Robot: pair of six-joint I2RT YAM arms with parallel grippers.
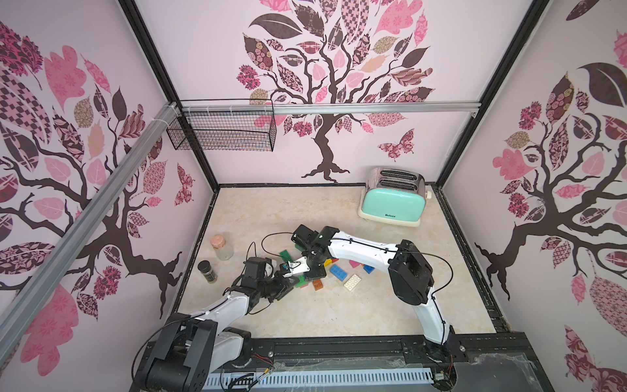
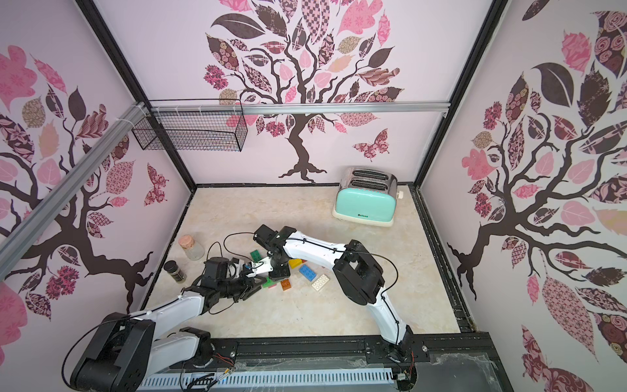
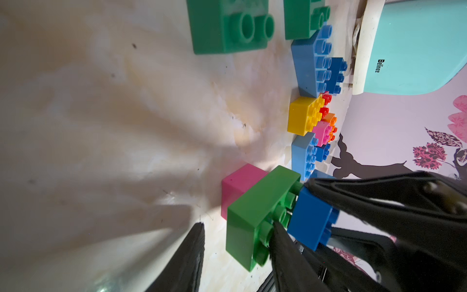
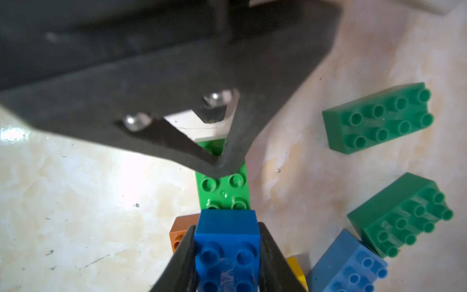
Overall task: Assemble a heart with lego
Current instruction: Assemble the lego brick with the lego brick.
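Pink walls (image 1: 210, 51) printed with dark trees box in a pale marbled bench (image 1: 305, 315). In both top views a mint toaster (image 1: 393, 203) stands toward its upper right, and a corked jar (image 1: 222, 247) and a dark bottle (image 1: 207, 271) stand at centre left. What I am working with, the lego (image 1: 337, 271), lies in a loose scatter at mid-frame. My right jaws are clamped on a blue brick (image 4: 227, 240), low in the middle of the right wrist view, with its edge meeting the studs of a light green brick (image 4: 223, 187). That green brick seems to rest on a pink brick (image 3: 237, 187). My left jaws stand a little apart about its near end, one finger (image 3: 285, 252) on the studs; whether they truly pinch it I cannot tell. I judge the heart barely begun: there is one small stack, and the blue piece looks not yet seated, since green studs show beneath it. Dark green bricks (image 4: 376, 118), a light blue brick (image 4: 348, 265), a yellow brick (image 3: 303, 116) and a white brick (image 2: 320, 282) lie loose, so nearly all the outline is left.
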